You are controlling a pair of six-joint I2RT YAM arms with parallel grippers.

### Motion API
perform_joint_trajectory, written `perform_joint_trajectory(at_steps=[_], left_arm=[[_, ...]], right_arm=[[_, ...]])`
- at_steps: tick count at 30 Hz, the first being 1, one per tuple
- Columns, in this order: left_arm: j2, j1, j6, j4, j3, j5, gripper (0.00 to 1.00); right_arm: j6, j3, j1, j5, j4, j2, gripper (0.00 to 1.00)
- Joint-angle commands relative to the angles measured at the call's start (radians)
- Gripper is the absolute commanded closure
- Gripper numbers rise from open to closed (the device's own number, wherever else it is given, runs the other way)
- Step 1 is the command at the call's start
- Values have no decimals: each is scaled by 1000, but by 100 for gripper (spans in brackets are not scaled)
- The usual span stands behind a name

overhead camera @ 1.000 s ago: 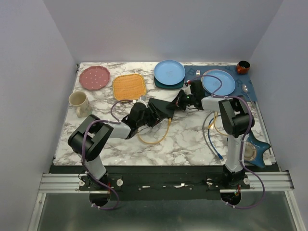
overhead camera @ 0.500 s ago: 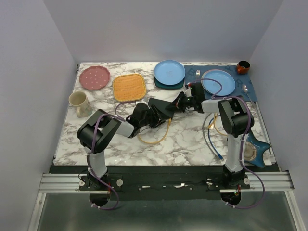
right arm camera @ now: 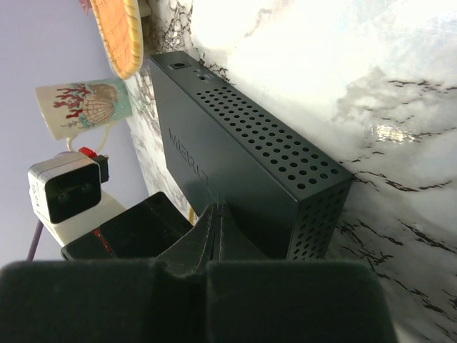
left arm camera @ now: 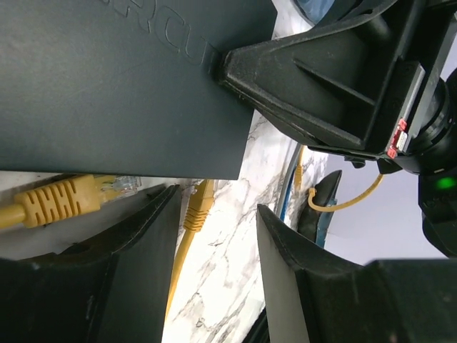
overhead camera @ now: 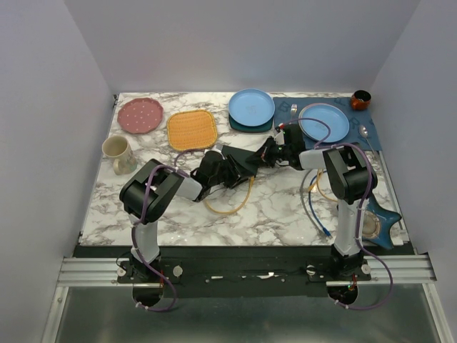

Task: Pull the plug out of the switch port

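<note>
A yellow cable loops on the marble table; beyond it, mid-table, the left gripper holds its fingers spread beside the switch, a yellow plug along its edge; the right gripper, fingers pressed together, touches the switch's top.

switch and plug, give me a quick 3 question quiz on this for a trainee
1. True or false: the right gripper is shut, its tips resting on the switch.
2. The plug by the switch's edge is: A blue, B yellow, C red.
3. Fill in: the left gripper has its jaws ____, with the plug between them.
Key: 1 true; 2 B; 3 open.
</note>
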Motion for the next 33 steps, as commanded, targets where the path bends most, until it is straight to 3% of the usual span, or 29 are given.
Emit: perform_joint_trajectory(at_steps=[1, 13, 33], left_arm=[[16, 3, 19, -101, 40, 0, 47], [16, -16, 47, -193, 94, -43, 50], [75, -22, 24, -143, 106, -19, 58]], right_arm=[[-23, -41, 8, 31, -73, 5, 99], [-21, -36, 8, 33, -73, 11, 99], [-24, -32, 8, 31, -74, 16, 99]])
